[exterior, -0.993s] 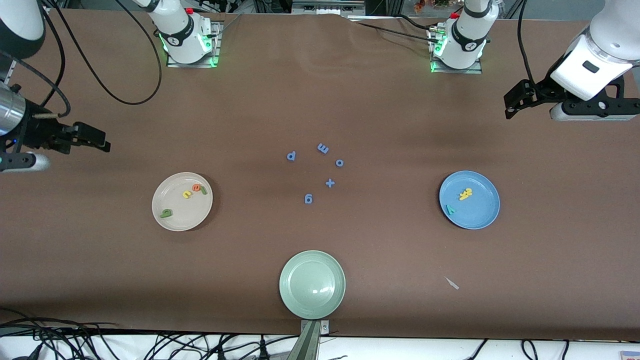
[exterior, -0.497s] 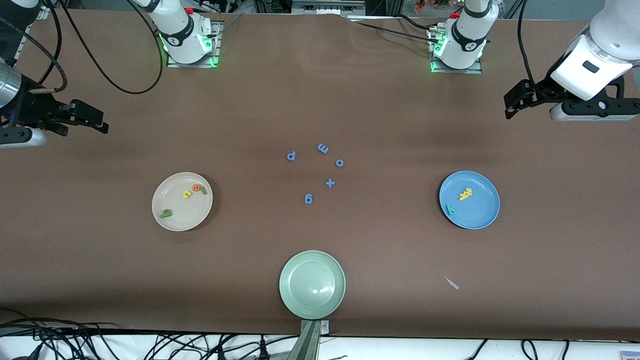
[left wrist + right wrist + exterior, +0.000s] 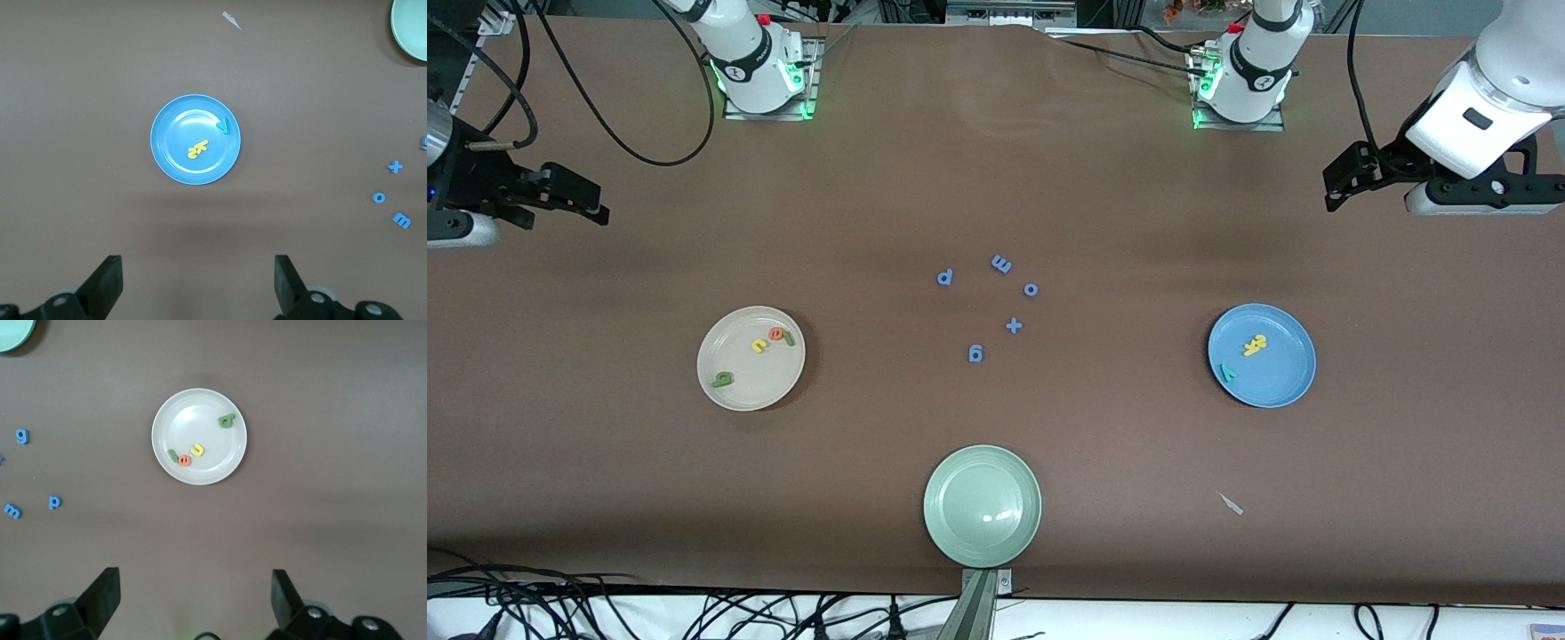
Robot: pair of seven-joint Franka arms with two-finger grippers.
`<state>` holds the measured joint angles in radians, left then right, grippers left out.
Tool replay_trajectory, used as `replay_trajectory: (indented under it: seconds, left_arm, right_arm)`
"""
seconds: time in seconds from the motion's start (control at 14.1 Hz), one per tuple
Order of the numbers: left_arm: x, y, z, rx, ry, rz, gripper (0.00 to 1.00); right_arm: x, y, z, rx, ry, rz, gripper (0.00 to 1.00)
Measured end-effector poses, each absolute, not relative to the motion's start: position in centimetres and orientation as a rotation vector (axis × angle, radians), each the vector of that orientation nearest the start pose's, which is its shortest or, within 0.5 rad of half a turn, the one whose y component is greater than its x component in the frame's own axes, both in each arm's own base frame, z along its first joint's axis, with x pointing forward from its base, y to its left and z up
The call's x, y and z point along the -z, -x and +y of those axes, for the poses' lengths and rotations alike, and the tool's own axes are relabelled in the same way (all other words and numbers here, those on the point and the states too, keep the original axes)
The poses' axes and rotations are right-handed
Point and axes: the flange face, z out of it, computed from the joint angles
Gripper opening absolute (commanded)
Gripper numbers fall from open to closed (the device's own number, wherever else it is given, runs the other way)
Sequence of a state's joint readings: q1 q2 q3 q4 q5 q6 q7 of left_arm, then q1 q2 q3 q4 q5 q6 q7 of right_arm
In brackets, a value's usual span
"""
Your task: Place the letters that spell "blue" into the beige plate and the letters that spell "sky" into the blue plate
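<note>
The beige plate (image 3: pixel 734 331) holds the green b (image 3: pixel 722 380), yellow u (image 3: pixel 758 346), orange e (image 3: pixel 776 335) and olive l (image 3: pixel 789 339). In the blue plate (image 3: pixel 1280 378) lie the yellow s and k (image 3: pixel 1255 345), touching, and the teal y (image 3: pixel 1228 372). My right gripper (image 3: pixel 599 204) hangs open and empty over bare table at the right arm's end. My left gripper (image 3: pixel 1332 185) hangs open and empty over the left arm's end. The right wrist view shows the beige plate (image 3: pixel 200 413) past open fingers (image 3: pixel 107 587); the left wrist view shows the blue plate (image 3: pixel 177 127).
A pale green plate (image 3: pixel 982 506) sits at the table edge nearest the front camera. Blue letters p (image 3: pixel 945 277), m (image 3: pixel 1001 264), o (image 3: pixel 1031 290), g (image 3: pixel 975 354) and a plus sign (image 3: pixel 1013 325) lie mid-table. A small pale scrap (image 3: pixel 1231 503) lies near the blue plate.
My right gripper has drawn away from the beige plate, toward the robots' side of the table. The left arm and all letters have stayed put.
</note>
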<state>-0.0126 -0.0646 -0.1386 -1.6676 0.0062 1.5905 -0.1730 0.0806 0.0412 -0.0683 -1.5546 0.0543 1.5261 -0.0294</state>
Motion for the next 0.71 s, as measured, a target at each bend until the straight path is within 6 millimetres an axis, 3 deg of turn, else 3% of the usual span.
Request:
replay_trajectory:
  seconds: [0.5,0.71]
  left_arm:
    - [-61.5,-52.9,-8.2,-0.016,3.124,-0.034,1.0]
    - [-61.5,-52.9,-8.2,-0.016,3.124,-0.035,1.0]
  right_arm:
    - [-62.2,-55.9,0.5,-0.089,3.127,-0.054,1.0]
    - [-61.9,-56.1,0.3,-0.098,3.131,-0.048,1.0]
